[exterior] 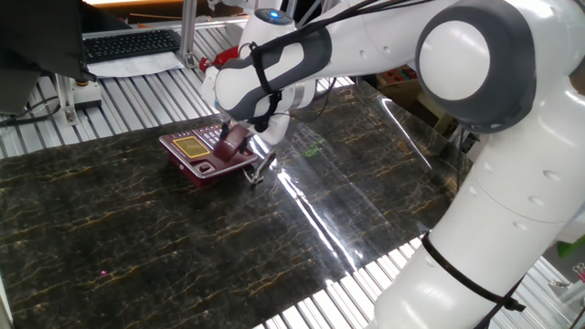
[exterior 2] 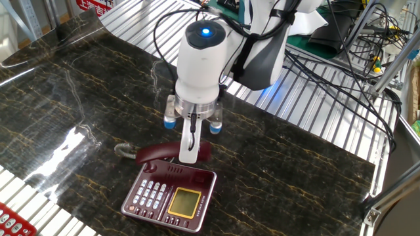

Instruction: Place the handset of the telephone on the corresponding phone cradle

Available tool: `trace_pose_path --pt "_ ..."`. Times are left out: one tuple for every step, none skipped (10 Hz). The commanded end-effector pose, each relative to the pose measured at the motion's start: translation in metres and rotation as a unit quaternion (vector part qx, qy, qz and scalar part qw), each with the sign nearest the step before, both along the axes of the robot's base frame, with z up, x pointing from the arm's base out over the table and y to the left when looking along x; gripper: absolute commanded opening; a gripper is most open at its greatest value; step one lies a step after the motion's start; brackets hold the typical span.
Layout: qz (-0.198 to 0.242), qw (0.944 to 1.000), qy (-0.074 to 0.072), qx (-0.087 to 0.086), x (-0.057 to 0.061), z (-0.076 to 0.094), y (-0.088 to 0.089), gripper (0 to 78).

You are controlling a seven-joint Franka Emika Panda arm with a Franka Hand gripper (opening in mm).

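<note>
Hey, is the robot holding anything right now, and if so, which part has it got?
Yes, the gripper is shut on the handset, gripping it near the end farthest from the cord, just above the telephone.

Maroon handset (exterior 2: 161, 152) above telephone (exterior 2: 170, 196)
</note>
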State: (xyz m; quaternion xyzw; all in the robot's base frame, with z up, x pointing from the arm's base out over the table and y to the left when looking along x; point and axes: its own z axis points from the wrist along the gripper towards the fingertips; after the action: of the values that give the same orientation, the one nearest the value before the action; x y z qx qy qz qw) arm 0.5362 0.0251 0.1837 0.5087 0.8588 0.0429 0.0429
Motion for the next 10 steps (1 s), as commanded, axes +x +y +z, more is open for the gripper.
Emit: trace_pose_path --pt "0.051 0.9986 0.012 0.004 0.0018 0.0012 0.0124 1.1" --pt "0.155 0.9871 0.03 0.028 0.0018 0.0012 0.0124 1.1" --pt "0.283 0.9574 0.054 0.023 0.0018 0.0012 0.0124 1.1" --pt "0.295 0.9537 0.056 0.022 0.0018 0.0012 0.0124 1.1" --pt "0.397 0.914 0.084 -0.005 0.0018 0.0012 0.0124 1.1" --pt "0.445 0.8869 0.109 -0.063 0.0018 0.0012 0.0124 1.1" --pt "0.433 0.8932 0.106 -0.062 0.0018 0.0012 0.0124 1.1" --pt "0.296 0.9517 0.057 0.059 0.0018 0.0012 0.0124 1.1" --pt "0.235 0.9671 0.052 0.082 0.0018 0.0012 0.0124 1.1" --pt "0.206 0.9729 0.049 0.093 0.0018 0.0011 0.0124 1.1"
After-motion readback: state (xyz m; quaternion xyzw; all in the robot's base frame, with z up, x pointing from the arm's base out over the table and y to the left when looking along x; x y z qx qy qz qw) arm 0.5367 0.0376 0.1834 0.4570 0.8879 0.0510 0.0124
